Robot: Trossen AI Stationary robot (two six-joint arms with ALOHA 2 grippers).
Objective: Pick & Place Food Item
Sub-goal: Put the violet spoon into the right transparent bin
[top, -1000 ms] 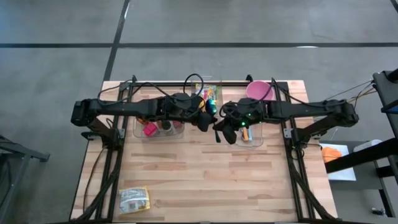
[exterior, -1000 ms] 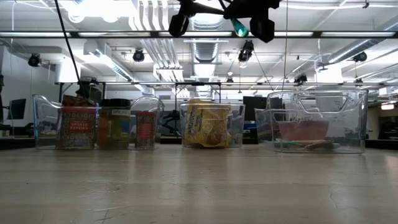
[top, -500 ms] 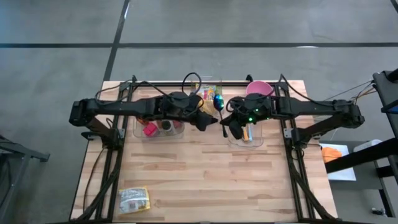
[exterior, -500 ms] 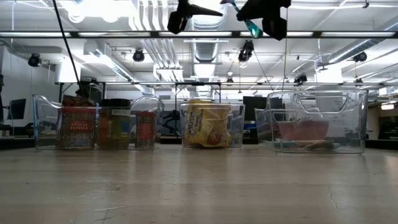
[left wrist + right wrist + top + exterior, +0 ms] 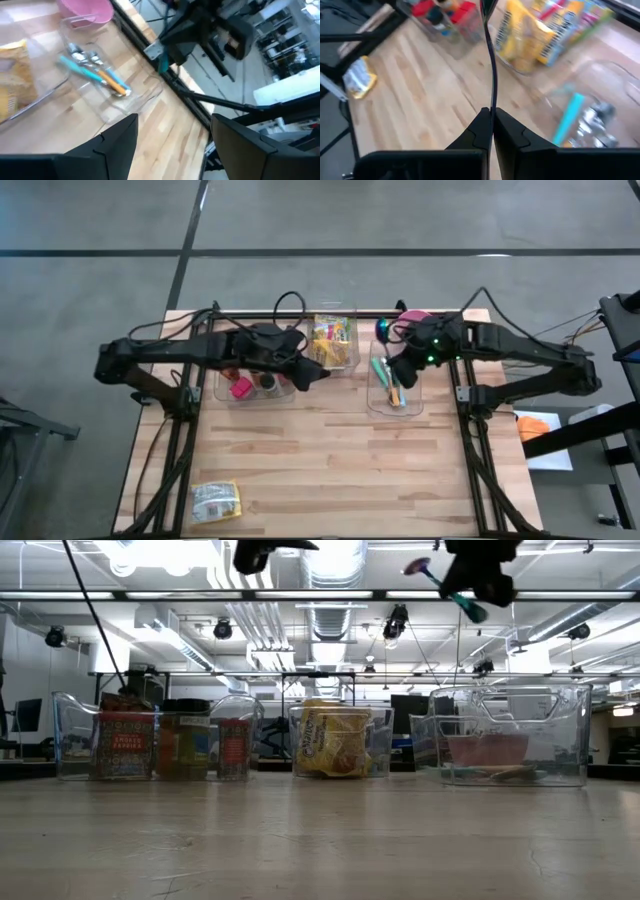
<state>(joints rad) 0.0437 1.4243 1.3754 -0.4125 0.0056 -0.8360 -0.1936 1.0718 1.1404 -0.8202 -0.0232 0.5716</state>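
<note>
My right gripper (image 5: 398, 368) hangs over the clear utensil bin (image 5: 372, 402) at the back right. It is shut on a utensil with a teal handle (image 5: 470, 608) and a purple head (image 5: 419, 565). My left gripper (image 5: 172, 150) is open with nothing between its fingers. It hangs beside the middle bin (image 5: 352, 363), which holds yellow food bags (image 5: 330, 340). A small food packet (image 5: 215, 500) lies flat on the table at the near left. My right gripper pinches the utensil's thin stem (image 5: 492, 102) between its two fingers. The stem runs crosswise to the fingers. The utensil is lifted clear, high above the table and tilted, with its head uppermost and its teal end (image 5: 472, 610) sticking out below the gripper.
A clear bin with a dark-lidded jar and red packs stands at the back left. More utensils (image 5: 396, 394) lie in the right bin. A pink bowl (image 5: 412, 316) shows behind the right arm. The near half of the wooden table (image 5: 330, 470) holds only the packet.
The two grippers were close together over the table's back middle and have drawn apart. My right gripper has gone toward the table's right and far edges with the utensil and has tipped. My left gripper has drawn back toward the left edge, empty.
</note>
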